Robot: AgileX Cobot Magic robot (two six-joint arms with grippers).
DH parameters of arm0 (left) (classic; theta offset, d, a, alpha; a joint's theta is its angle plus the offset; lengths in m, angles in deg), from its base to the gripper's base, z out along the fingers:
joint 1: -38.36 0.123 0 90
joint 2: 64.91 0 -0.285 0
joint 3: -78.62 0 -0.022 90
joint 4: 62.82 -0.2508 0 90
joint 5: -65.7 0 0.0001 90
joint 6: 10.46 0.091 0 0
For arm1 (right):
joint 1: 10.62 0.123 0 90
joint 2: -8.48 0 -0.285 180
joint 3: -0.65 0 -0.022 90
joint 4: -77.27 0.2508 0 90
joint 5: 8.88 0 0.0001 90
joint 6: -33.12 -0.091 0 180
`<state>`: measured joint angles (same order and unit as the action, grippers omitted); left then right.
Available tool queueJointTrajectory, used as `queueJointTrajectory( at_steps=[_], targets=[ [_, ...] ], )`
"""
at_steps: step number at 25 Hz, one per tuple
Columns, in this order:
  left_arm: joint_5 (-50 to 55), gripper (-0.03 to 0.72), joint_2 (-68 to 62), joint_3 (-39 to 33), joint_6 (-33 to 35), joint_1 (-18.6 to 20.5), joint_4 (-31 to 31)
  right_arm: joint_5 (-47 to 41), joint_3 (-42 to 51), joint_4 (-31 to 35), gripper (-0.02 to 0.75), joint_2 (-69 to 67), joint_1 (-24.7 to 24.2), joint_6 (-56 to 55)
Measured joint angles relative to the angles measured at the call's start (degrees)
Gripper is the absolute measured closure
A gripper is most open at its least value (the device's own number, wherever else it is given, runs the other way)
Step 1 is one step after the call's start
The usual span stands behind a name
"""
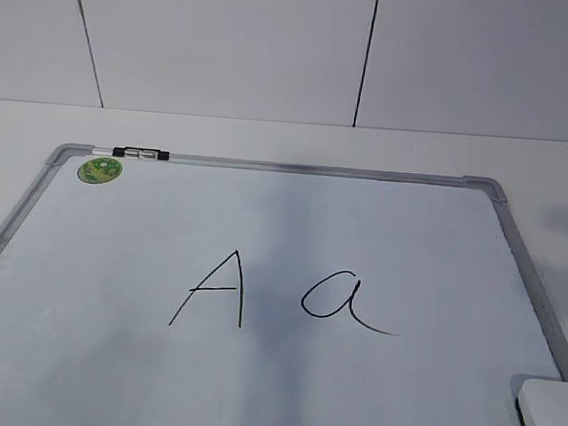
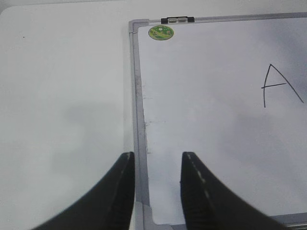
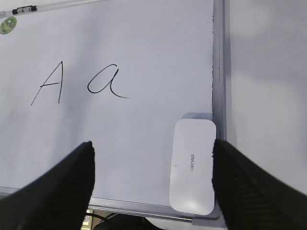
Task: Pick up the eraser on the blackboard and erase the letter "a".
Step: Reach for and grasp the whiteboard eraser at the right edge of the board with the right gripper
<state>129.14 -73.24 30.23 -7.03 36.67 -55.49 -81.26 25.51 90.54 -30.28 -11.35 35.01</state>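
Note:
The blackboard point(image 1: 108, 357) is a white dry-erase board with a grey frame, lying flat. The letter "a" point(image 1: 341, 300) is at its middle right, also in the right wrist view point(image 3: 105, 81). The eraser point(image 3: 193, 165), a white oblong block with grey lettering, lies at the board's near right corner; its corner shows in the exterior view point(image 1: 552, 417). My right gripper point(image 3: 152, 148) is open wide above the board's near edge, with the eraser just inside its right finger. My left gripper point(image 2: 157, 160) is open over the board's left frame point(image 2: 139, 120). Neither arm shows in the exterior view.
A capital "A" point(image 1: 215, 288) stands left of the "a". A black-and-silver marker point(image 1: 140, 153) lies on the far frame near a round green sticker point(image 1: 100, 170). A white table point(image 2: 62, 96) surrounds the board, with a white wall point(image 1: 228, 43) behind.

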Motion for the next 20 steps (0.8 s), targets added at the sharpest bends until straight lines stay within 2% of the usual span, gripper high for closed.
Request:
queueJointTrajectory(
  at_steps=[7, 12, 20],
  targets=[
    [0.0, 0.443, 0.0, 0.0, 0.0, 0.0, 0.0, 0.0, 0.0, 0.0, 0.156, -9.3, 0.1, -0.2],
    [0.0, 0.444, 0.0, 0.0, 0.0, 0.0, 0.0, 0.2, 0.8, -2.0, 0.156, -14.8, 3.1, -0.2],
    [0.0, 0.443, 0.0, 0.0, 0.0, 0.0, 0.0, 0.7, 10.7, -4.1, 0.156, -17.6, 5.3, -0.2]
  ],
)
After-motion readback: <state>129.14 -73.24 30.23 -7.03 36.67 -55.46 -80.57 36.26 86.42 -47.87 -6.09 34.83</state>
